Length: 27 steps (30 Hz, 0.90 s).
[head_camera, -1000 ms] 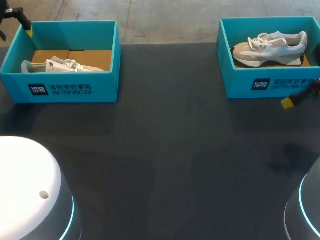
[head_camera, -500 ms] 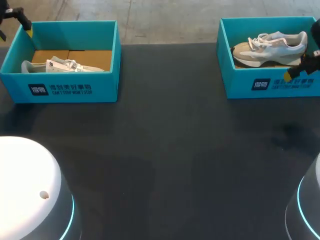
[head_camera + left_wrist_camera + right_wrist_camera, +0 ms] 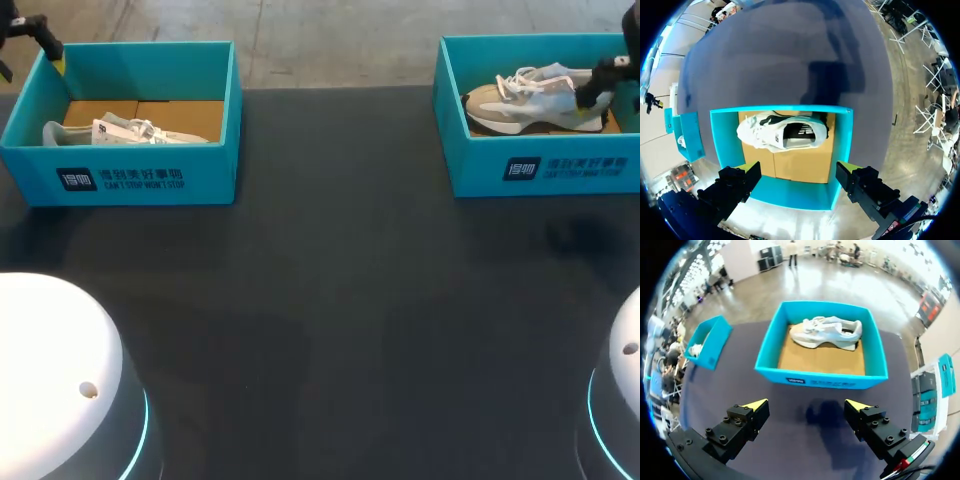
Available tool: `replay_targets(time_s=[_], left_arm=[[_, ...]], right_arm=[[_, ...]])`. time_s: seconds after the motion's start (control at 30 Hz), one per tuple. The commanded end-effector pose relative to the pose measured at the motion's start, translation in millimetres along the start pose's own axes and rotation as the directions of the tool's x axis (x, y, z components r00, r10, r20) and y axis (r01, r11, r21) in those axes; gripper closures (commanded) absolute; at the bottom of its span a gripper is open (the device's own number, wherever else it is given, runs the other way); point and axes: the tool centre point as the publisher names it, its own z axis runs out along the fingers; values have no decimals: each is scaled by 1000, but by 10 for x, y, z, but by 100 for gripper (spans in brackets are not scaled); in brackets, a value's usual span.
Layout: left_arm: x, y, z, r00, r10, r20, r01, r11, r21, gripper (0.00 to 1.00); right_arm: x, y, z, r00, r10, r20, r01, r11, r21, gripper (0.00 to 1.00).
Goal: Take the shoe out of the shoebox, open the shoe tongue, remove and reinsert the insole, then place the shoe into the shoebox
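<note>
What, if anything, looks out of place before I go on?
Nothing stands out. The right shoe stands upright in the right box, and the left shoe lies low in the left box. Both boxes sit flat on the table. The left claw and right claw are open and empty.

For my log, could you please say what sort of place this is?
Probably a robot shoe-handling bench: a table, a white shoe in the left shoebox, a beige-toed shoe in the right shoebox.
</note>
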Motion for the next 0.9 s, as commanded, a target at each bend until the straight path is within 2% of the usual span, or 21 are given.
replay_targets(time_s=[0.03, 0.87, 0.9], left_arm=[[-1, -10, -4, 1000, 1, -3, -1, 1000, -2, 0], [-1, -10, -4, 1000, 1, -3, -1, 1000, -2, 0], [-1, -10, -4, 1000, 1, -3, -1, 1000, -2, 0]], right_arm=[[-25, 127, 58, 999, 19, 31, -20, 999, 36, 0], [-24, 154, 65, 1000, 18, 25, -19, 999, 39, 0], [-31, 187, 116, 997, 20, 80, -22, 1000, 19, 0]])
